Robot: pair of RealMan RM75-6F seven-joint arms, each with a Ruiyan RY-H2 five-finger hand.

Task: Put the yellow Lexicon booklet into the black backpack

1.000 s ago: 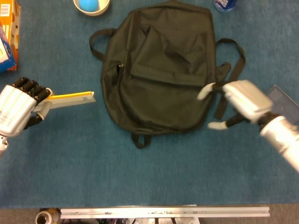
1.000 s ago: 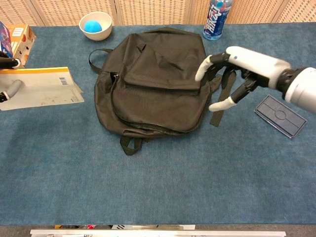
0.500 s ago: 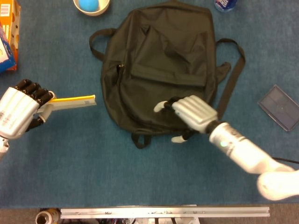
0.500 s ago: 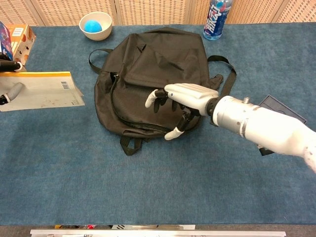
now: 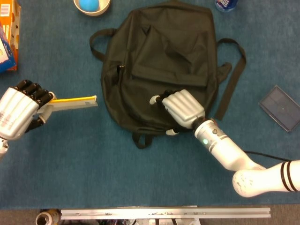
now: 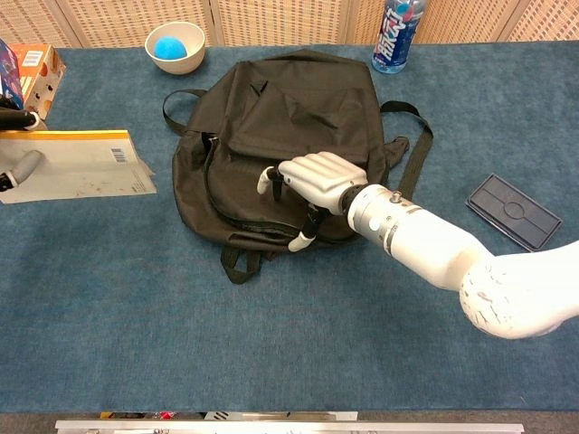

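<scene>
1. Since a second ago your right hand [image 6: 312,183] has swung in from the right side of the black backpack [image 5: 161,65] and now sits on the pack's near front panel. Your left hand [image 5: 21,110] has barely shifted, so the yellow Lexicon booklet [image 6: 77,163] is pretty much where it was.

2. Right hand: fingers are curled down onto the fabric by the zipper line. I can't tell from either view whether you've actually pinched cloth or the zipper, or are just pressing on it. My guess is you're there to pin the bag or pull the opening apart so the booklet has somewhere to go.

3. Left hand: it's clamped on the booklet's left end, fingers wrapped over the top. The booklet sticks out to the right toward the pack, just left of it and not touching.

4. That upright hold looks deliberate to me. The free end already points at the pack's left side.

5. The booklet isn't in yet, and I can't see an open mouth on the pack from here.

6. Other stuff around: a bowl with a blue ball [image 6: 174,45] far left, a bottle [image 6: 395,34] at the far edge, a dark flat case [image 6: 514,212] out right, and a cardboard box [image 5: 9,35] at the far left.
</scene>
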